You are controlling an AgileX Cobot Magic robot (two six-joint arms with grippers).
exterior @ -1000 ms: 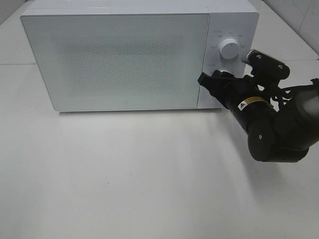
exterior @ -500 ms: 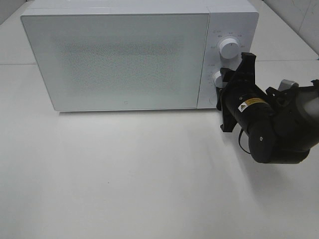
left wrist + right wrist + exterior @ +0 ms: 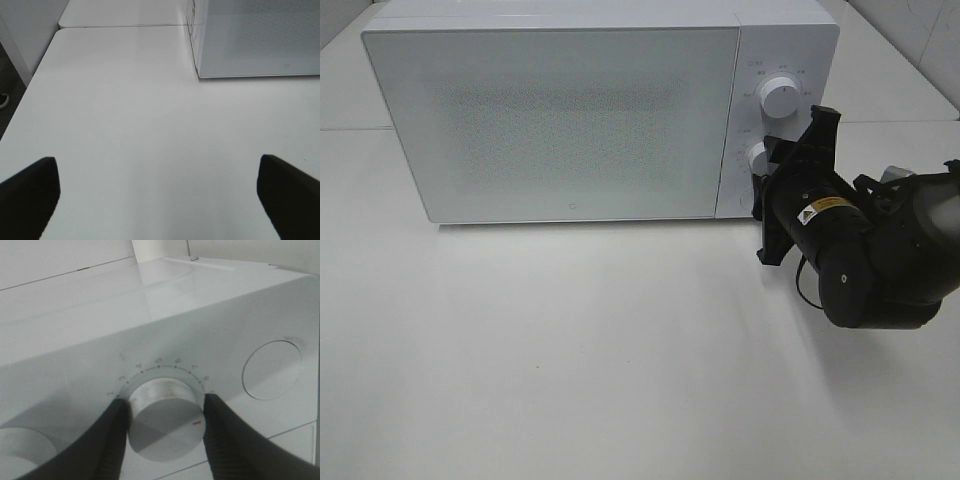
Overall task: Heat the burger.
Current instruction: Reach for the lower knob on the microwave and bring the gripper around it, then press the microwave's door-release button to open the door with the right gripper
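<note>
High camera: we looked down on the front of the microwave point(image 3: 560, 110). Left wrist: we faced its door corner from well off. Right wrist: we sat close at its lower dial point(image 3: 162, 420), shared with the high view.

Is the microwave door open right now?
No, the microwave door is shut flat, flush with the knob panel beside it.

- We count one microwave point(image 3: 560, 120).
- Knobs on its panel: two, an upper knob point(image 3: 779, 97) and a lower knob point(image 3: 756, 156).
- Flat round button point(image 3: 272, 370) on the same panel: one.
- Desks point(image 3: 570, 350): two.
- Claws: two, the left claw point(image 3: 160, 195) and the right claw point(image 3: 165, 410); we see two dark fingers on each, four in all.
- Black arm point(image 3: 865, 260) in the high view: one.
</note>
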